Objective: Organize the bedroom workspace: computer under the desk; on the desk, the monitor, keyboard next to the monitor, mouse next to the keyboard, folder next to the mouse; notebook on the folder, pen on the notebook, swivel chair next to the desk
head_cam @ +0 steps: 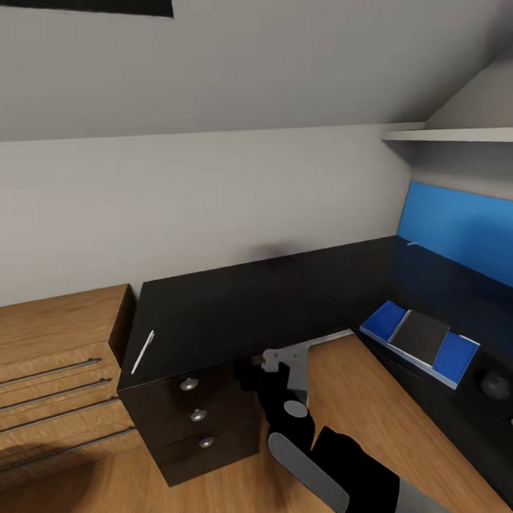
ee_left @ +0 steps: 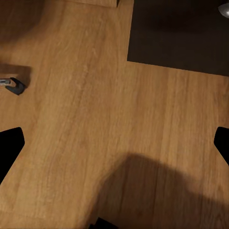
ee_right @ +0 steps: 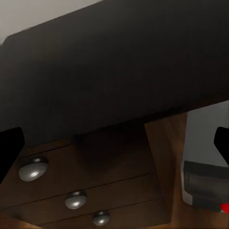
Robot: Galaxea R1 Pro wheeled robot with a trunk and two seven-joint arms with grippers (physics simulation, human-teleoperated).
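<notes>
The pen point(head_cam: 143, 351) lay at the table's point(head_cam: 229, 310) left edge, the notebook point(head_cam: 419, 337) on the folder point(head_cam: 457, 355). Both end effectors' fingertips stood spread, holding nothing.

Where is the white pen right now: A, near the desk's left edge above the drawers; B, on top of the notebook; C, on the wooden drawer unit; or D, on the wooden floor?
A: the pen lies on the black desk top by its left edge, just above the knobbed drawers, far from the notebook on the folder.
</notes>
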